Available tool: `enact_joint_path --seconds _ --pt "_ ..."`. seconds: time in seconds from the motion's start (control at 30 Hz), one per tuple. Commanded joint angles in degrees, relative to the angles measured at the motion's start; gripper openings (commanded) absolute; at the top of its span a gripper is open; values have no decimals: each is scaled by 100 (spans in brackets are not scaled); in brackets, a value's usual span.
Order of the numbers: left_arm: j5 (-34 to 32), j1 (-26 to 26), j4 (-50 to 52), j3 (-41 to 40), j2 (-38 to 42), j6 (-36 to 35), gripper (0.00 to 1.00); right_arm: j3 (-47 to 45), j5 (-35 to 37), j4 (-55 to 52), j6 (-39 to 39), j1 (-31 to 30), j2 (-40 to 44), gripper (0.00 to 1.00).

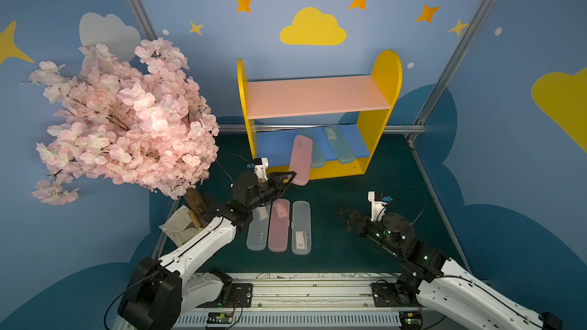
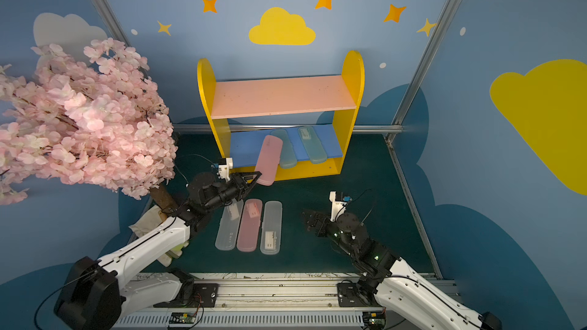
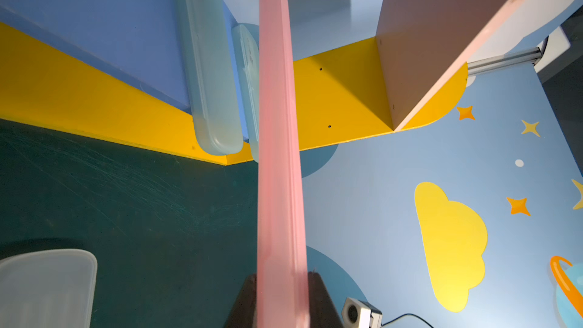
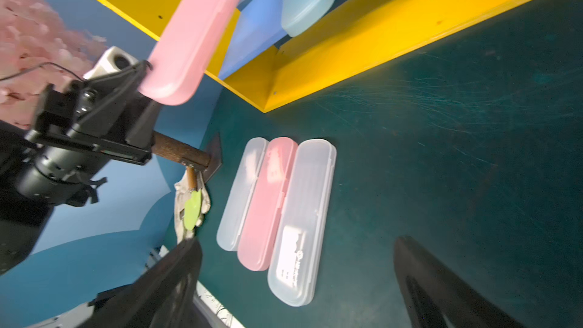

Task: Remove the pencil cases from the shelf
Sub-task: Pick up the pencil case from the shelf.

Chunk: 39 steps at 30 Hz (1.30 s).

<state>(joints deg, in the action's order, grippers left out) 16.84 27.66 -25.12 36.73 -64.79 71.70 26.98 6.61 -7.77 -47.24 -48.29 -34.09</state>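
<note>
The shelf point(image 1: 386, 71) has yellow sides, a bare pink upper board point(image 1: 317, 96) and a blue lower board point(image 1: 273, 149). My left gripper point(image 1: 293, 175) point(image 3: 281, 274) is shut on the near end of a pink pencil case point(image 1: 300, 160) point(image 3: 277, 153). The case's far end still reaches over the blue board and its near end hangs above the mat. Two pale teal pencil cases point(image 1: 317, 153) point(image 1: 338, 144) lie on the blue board beside it. A clear point(image 1: 258, 233), a pink point(image 1: 279, 226) and another clear case point(image 1: 301, 228) lie side by side on the mat. My right gripper point(image 1: 345, 222) point(image 4: 296, 244) hovers open to their right.
A pink blossom tree point(image 1: 120, 122) overhangs the left side, with its trunk point(image 1: 195, 200) and a cloth bundle point(image 1: 181, 225) beside my left arm. A metal rail point(image 1: 301, 293) runs along the front edge. Blue walls close in the green mat point(image 1: 397, 169).
</note>
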Motion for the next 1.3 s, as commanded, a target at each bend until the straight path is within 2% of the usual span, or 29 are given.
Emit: enact_joint_path --seconds 0.0,0.23,0.37,0.73,1.27 --pt "-115 245 52 -172 433 -48 3 357 -723 408 -83 142 -38 97" --pt "-838 941 78 -679 1148 495 3 803 -2139 1127 -761 506 -792 96" --pt "-1110 1246 53 -874 1430 687 3 960 -2610 1550 -1114 625 -1186 94" --pt "-1505 1876 -252 -1027 1655 1108 3 1026 -3006 2461 -1878 835 -1924 84" --pt "-1684 2274 -502 -918 1615 1207 3 1125 -3067 2771 -2412 1002 -2429 65"
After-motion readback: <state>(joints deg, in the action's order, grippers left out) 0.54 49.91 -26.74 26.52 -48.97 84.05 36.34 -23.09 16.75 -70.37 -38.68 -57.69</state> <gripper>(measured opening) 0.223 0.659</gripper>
